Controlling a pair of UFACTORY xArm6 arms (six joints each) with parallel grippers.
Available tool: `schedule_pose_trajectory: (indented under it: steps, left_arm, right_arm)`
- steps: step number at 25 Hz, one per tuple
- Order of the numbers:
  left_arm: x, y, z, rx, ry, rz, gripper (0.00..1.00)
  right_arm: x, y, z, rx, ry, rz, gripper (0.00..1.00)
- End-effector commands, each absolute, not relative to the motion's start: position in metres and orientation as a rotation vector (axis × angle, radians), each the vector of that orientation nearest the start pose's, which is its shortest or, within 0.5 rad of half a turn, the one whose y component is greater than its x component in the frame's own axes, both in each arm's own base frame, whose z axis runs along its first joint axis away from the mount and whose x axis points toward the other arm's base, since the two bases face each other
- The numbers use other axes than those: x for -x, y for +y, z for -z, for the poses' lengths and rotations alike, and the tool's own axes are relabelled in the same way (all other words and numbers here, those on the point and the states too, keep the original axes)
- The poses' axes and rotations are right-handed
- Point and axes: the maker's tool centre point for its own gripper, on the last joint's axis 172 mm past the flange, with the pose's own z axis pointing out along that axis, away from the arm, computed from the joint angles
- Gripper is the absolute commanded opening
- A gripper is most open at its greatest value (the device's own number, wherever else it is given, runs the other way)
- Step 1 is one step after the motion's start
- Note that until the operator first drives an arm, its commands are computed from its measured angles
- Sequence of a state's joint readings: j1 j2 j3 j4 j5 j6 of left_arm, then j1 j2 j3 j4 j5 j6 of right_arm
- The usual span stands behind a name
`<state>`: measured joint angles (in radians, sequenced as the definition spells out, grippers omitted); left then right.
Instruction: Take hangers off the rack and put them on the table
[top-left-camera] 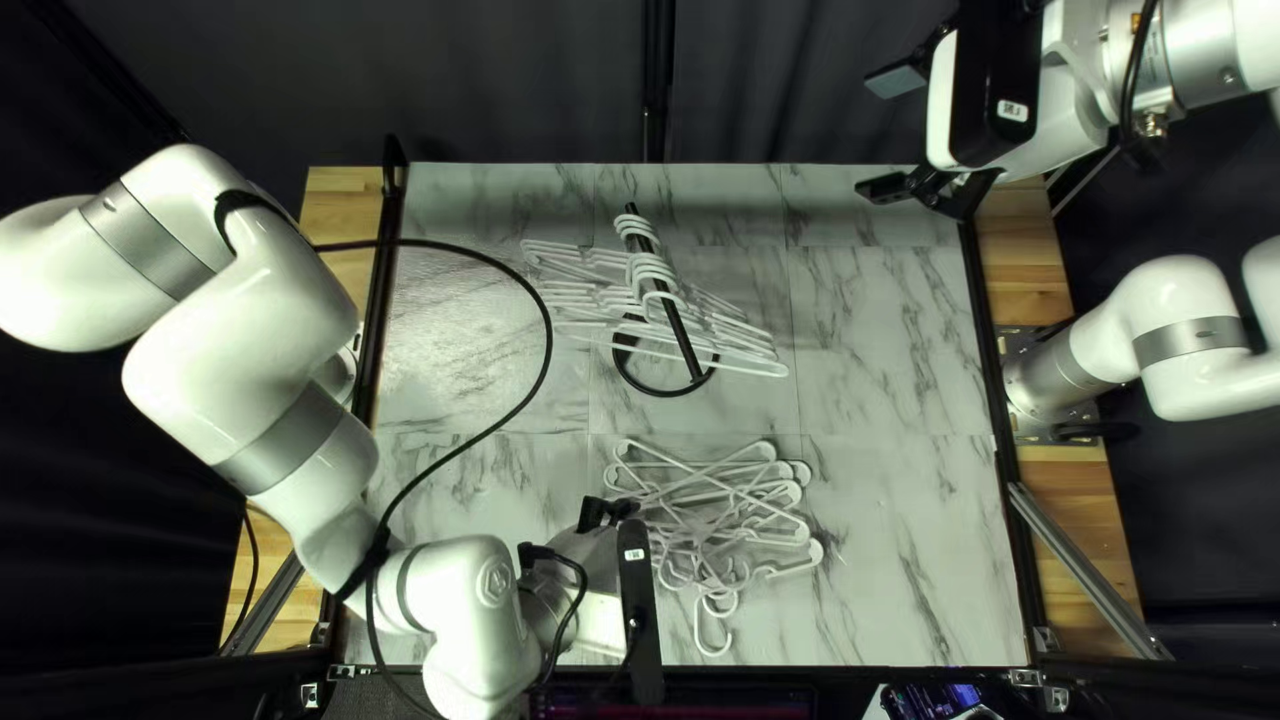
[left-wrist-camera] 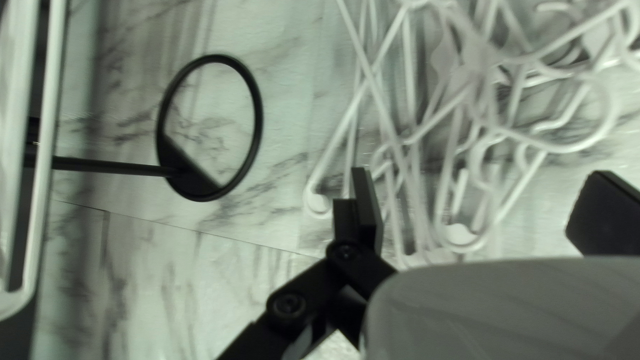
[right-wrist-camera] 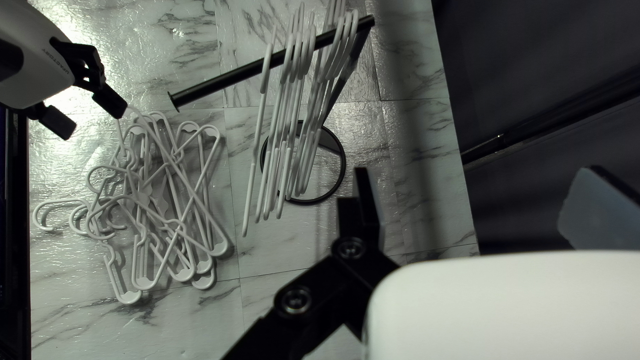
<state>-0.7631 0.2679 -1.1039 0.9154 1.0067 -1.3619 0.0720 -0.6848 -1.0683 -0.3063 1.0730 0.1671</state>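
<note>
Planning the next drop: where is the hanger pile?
In the top left view, the hanger pile lies on the near half of the table, nearer than the rack, right of the left gripper.

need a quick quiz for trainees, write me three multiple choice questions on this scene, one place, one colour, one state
1. Where does the hanger pile lie?
A) beyond the rack
B) hooked on the rack
C) between the rack and the table's near edge

2. What colour is the rack?
A) red
B) black
C) white

3. The right gripper's jaws are:
A) open
B) shut on a hanger
C) shut on the rack

C: the top left view shows it.
B: its bar looks black.
A: they stand apart, holding nothing.
</note>
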Motion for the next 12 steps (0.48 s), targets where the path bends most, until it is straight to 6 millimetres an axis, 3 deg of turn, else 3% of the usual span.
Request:
schedule_pose_trajectory:
  steps: [1,6,11,12]
  left_arm:
    - [-0.463,-0.255,-0.148,2.577,-0.049,0.772,1.00]
    - [-0.440,-0.245,-0.192,2.594,-0.016,0.756,1.00]
    - [-0.416,-0.221,-0.259,2.655,0.021,0.737,1.00]
    - [-0.413,-0.212,-0.279,2.666,0.028,0.745,1.00]
  right_arm:
    - [-0.414,-0.031,-0.507,3.153,0.069,1.168,1.00]
    - [-0.414,-0.031,-0.507,3.153,0.069,1.168,1.00]
    - [-0.414,-0.031,-0.507,3.153,0.069,1.168,1.00]
    - [-0.414,-0.031,-0.507,3.153,0.069,1.168,1.00]
